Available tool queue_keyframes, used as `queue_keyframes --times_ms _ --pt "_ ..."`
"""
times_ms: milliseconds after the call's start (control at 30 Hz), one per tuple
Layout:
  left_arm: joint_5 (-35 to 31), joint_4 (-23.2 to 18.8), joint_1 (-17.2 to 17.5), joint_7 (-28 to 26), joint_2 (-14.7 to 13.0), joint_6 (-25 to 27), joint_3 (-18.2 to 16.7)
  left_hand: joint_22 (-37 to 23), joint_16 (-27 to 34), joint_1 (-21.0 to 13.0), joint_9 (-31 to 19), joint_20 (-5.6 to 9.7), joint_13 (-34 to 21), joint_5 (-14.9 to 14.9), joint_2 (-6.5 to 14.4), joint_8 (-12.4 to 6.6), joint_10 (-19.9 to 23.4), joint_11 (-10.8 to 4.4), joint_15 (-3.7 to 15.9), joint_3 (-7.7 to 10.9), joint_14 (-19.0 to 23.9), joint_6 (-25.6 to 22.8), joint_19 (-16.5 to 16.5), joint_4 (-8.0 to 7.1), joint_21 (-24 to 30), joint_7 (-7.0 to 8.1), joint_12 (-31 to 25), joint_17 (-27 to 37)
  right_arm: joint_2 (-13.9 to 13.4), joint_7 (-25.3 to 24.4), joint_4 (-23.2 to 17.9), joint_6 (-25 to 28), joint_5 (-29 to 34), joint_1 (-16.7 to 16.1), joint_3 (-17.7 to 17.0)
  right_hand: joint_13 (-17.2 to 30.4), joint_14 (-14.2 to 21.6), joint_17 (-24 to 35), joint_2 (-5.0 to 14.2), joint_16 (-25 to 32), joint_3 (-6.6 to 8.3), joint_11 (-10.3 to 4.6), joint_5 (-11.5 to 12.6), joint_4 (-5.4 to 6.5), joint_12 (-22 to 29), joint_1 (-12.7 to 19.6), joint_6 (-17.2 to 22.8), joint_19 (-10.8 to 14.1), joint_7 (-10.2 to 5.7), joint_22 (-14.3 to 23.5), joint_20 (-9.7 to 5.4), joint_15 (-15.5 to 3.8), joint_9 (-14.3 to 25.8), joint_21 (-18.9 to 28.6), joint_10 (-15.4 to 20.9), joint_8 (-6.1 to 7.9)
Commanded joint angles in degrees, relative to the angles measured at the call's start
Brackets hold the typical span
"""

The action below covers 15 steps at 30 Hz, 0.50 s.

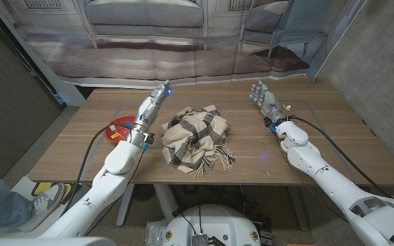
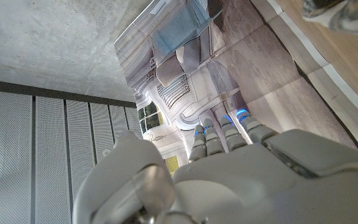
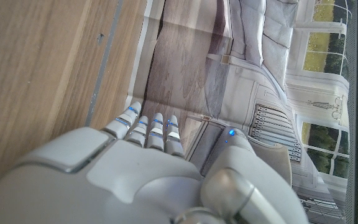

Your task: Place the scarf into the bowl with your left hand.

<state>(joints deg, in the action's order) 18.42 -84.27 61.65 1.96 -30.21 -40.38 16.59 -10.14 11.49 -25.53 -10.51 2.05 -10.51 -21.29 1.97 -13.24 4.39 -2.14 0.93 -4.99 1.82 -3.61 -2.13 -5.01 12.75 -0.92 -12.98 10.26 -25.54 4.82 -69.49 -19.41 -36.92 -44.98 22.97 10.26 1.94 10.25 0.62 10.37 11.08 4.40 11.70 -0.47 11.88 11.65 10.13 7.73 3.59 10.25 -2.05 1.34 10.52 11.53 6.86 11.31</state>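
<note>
A beige scarf [image 1: 195,137] with dark plaid stripes and a fringe lies crumpled in the middle of the wooden table [image 1: 252,147]. A red bowl [image 1: 118,127] sits at the table's left side, partly hidden behind my left forearm. My left hand [image 1: 155,99] is raised between the bowl and the scarf, fingers straight and close together, holding nothing; its back [image 2: 229,180] shows in the left wrist view. My right hand [image 1: 264,97] stands open to the right of the scarf, fingers extended [image 3: 148,130], nothing in it.
A printed backdrop of a sofa room [image 1: 156,34] hangs behind the table's far edge. A small orange and yellow object [image 1: 286,107] lies by my right wrist. A person's shoe [image 1: 43,198] and leg are on the floor at lower left.
</note>
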Motion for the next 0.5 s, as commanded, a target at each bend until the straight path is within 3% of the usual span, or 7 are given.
queue_keyframes --times_ms 33,167,367,500 --pt "-5.6 -1.6 0.5 -7.7 -3.2 -2.8 2.2 -0.1 0.4 -0.7 -0.2 1.74 -0.2 -0.5 -0.2 -0.21 0.8 -0.12 0.01 -0.33 1.0 -0.9 -0.6 0.34 0.3 0.04 -0.5 0.1 0.6 0.6 1.1 -0.3 -0.1 0.6 0.4 0.3 0.6 0.1 0.62 0.3 0.07 0.08 0.2 -0.29 0.3 0.2 0.5 0.5 -0.07 0.3 -0.24 -0.03 0.2 0.1 0.7 -0.07" --pt "-9.0 -3.4 1.1 -11.7 -4.4 -1.4 2.4 -0.1 0.4 -0.8 -0.2 1.67 -0.2 -0.6 -0.4 -0.24 0.8 -0.09 0.04 -0.44 1.1 -1.1 -0.7 0.40 0.3 0.06 -0.4 0.1 0.8 0.7 1.5 -0.4 0.0 0.9 0.6 0.3 0.6 0.1 0.63 0.3 0.06 0.07 0.2 -0.30 0.3 0.2 0.4 0.5 -0.09 0.3 -0.24 -0.02 0.2 0.1 0.7 -0.08" --pt "-7.0 -4.0 0.7 -11.7 -6.4 -1.0 4.2 -0.1 0.4 -0.9 -0.2 1.61 -0.2 -0.6 -0.5 -0.19 1.0 -0.10 0.07 -0.54 1.2 -1.2 -0.8 0.45 0.2 -0.01 -0.4 0.1 1.1 1.0 2.3 -0.5 -0.2 1.2 0.5 0.3 0.6 0.1 0.65 0.3 0.04 0.11 0.2 -0.33 0.3 0.2 0.4 0.6 -0.05 0.3 -0.27 -0.05 0.2 0.1 0.7 -0.09" --pt "-10.9 -6.2 1.3 -15.5 -7.8 1.5 4.3 -0.1 0.3 -0.9 -0.2 1.54 -0.2 -0.7 -0.6 -0.25 1.1 -0.04 0.11 -0.61 1.2 -1.5 -0.9 0.48 0.2 0.03 -0.4 0.1 1.2 1.1 2.7 -0.6 -0.3 1.4 0.4 0.3 0.7 0.1 0.67 0.3 0.03 0.11 0.2 -0.35 0.3 0.2 0.5 0.6 -0.06 0.3 -0.27 -0.07 0.2 0.1 0.8 -0.09"
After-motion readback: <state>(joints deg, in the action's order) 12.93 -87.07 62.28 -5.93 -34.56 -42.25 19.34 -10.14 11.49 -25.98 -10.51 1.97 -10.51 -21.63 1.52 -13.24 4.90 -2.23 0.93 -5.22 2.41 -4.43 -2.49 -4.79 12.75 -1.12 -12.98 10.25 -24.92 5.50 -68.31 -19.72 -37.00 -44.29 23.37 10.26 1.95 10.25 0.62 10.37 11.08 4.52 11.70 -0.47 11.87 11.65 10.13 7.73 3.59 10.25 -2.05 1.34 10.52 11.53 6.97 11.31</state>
